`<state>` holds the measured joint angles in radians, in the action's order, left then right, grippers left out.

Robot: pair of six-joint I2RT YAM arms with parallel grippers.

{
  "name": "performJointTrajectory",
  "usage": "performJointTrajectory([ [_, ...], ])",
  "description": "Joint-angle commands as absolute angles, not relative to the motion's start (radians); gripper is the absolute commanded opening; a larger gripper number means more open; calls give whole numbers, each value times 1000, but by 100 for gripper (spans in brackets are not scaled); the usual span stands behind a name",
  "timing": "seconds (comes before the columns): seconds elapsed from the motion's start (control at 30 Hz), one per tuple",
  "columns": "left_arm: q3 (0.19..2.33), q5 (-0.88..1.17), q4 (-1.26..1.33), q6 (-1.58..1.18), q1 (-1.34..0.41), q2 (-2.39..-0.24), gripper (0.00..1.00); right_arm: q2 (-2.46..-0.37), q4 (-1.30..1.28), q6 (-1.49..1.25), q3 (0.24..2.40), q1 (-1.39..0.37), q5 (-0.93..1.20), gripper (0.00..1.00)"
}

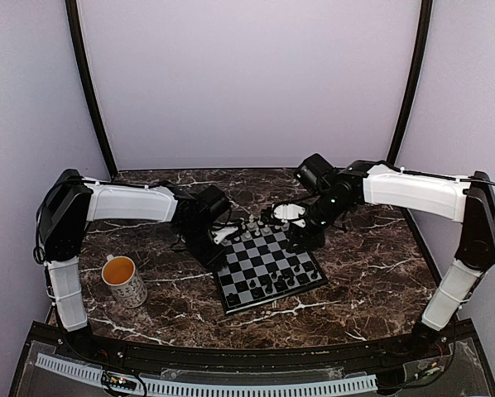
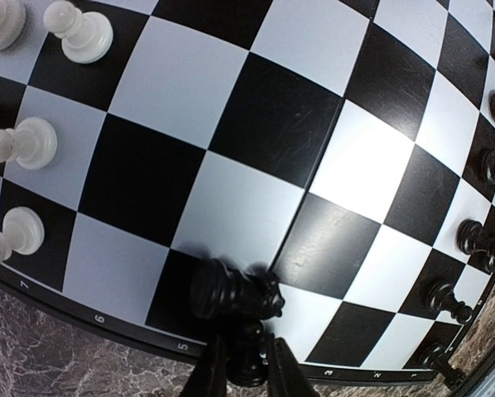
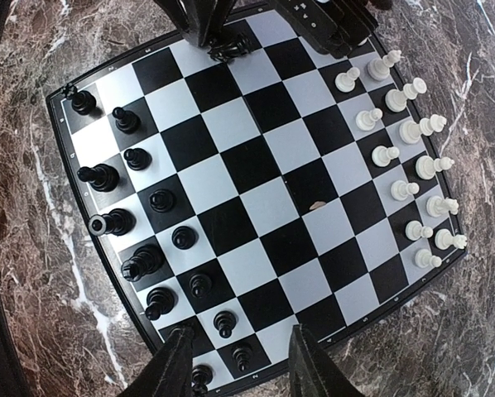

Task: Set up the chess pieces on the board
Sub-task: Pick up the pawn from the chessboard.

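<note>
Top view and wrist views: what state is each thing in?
Board, lying flat.
White pieces, upright in two rows.
Black pieces, upright along opposite side.
Left gripper, shut on one black piece at board edge.
Right gripper, open, empty.
Mug, upright.

The left arm (image 1: pixel 132 203) reached in from the left of the board (image 1: pixel 268 258), elbow bent, with its wrist pitched down at the board's left edge. The left gripper (image 2: pixel 247 347) pinched a black piece (image 2: pixel 235 289) between its fingers. The right arm (image 1: pixel 413 192) stretched in from the board's right. The right gripper (image 3: pixel 241 335) hung above the board, jaws parted and empty.
</note>
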<state>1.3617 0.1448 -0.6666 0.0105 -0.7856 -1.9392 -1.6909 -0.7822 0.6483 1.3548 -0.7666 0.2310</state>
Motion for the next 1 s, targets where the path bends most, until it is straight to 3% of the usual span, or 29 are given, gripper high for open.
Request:
performJointTrajectory([
  [0.0, 1376, 170, -705, 29, -781, -1945, 16, -1697, -766, 634, 1371, -768, 232, 41],
  [0.07, 1374, 168, -708, 30, -781, -1942, 16, -1697, -769, 634, 1375, -767, 233, 41],
  [0.2, 1364, 161, -708, 30, -783, -1939, 27, -1701, -770, 632, 1382, -767, 234, 41],
  [0.67, 1365, 131, -729, 28, -797, -1935, 24, -1707, -776, 629, 1394, -767, 238, 40],
  [0.97, 1362, 105, -738, 30, -814, -1932, 29, -1715, -778, 629, 1400, -767, 243, 41],
])
